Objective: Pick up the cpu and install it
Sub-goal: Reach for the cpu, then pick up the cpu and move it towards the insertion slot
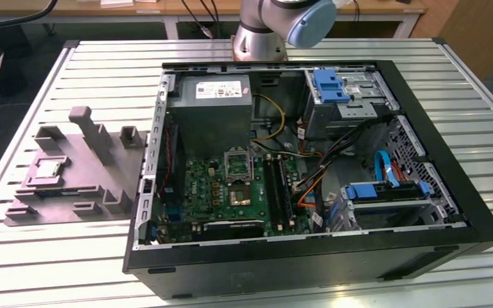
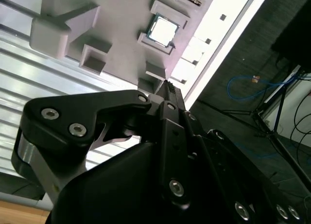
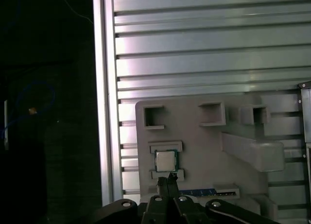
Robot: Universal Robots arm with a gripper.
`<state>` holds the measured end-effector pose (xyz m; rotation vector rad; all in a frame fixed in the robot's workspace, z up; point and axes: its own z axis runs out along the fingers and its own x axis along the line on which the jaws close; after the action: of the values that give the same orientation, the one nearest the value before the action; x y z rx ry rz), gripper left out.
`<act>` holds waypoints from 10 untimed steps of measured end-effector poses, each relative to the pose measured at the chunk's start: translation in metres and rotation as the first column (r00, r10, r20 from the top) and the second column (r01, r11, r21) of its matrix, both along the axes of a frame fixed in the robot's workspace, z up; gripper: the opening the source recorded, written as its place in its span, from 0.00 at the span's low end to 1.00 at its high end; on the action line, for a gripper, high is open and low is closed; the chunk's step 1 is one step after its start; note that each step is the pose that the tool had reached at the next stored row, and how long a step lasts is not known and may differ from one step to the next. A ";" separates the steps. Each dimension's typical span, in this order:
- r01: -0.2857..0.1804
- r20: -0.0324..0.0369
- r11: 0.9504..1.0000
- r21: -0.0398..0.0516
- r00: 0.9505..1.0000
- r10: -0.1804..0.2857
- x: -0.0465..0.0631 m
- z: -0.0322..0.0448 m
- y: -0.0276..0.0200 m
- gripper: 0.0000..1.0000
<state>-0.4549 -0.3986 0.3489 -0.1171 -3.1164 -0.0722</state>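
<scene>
The cpu (image 1: 45, 170) lies flat in its nest on the grey fixture (image 1: 101, 174). The fixture stands on the table (image 1: 84, 64), to the exterior view's left of the open computer case (image 1: 477, 218). In the first wrist view the claw (image 3: 170, 177) points at the chip with its fingers together, holding nothing. The chip sits just beyond the tips, apart from them. It is square, but the two sides clear of the nest's walls look favoured for a grip.

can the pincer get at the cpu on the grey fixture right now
Probably yes: the cpu lies uncovered in its pocket on the grey fixture, and the pincer hangs over it with nothing between them. Its jaws look shut, so they would have to open first.
</scene>
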 end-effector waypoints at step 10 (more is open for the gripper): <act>0.000 0.000 1.000 0.000 1.000 0.000 -0.001 0.0000 0.0000 0.11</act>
<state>-0.4558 -0.3986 0.3489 -0.1170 -3.1165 -0.0722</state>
